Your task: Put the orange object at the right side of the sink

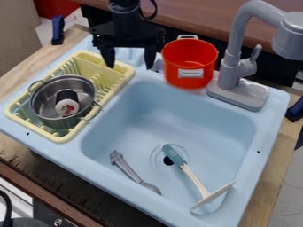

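Blue sink: orange pot stands at its twelve o'clock edge.
Glossy, round, open-topped; pale handles sit at its twelve and six. Likely light, stiff, slightly slippery; grip advised at nine o'clock rim. Gripper hangs at the pot's nine, I note, jaws released.

- Open room spans the upper middle of the light-blue rectangular sink.
- The tall grey curved faucet blocks passage just right of the round orange-red pot.
- Left, the yellow slatted dish rack and round metal pot obstruct.
- Low obstacles: grey spoon, teal-handled utensil.
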Controlling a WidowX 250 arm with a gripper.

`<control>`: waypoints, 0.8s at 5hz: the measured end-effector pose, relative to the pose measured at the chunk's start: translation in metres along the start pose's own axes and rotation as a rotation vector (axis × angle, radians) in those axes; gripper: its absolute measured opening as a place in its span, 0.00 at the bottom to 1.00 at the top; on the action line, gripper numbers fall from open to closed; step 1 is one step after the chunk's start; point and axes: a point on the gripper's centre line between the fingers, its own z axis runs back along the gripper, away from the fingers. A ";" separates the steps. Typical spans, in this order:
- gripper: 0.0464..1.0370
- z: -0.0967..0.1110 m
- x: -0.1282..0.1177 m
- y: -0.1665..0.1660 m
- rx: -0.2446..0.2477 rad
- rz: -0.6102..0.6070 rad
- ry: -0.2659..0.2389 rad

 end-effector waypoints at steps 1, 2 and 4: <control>0.96 0.005 0.010 -0.008 -0.066 0.059 -0.020; 0.96 0.022 0.015 -0.008 -0.113 0.110 -0.080; 0.96 0.017 0.009 -0.030 -0.120 0.101 -0.140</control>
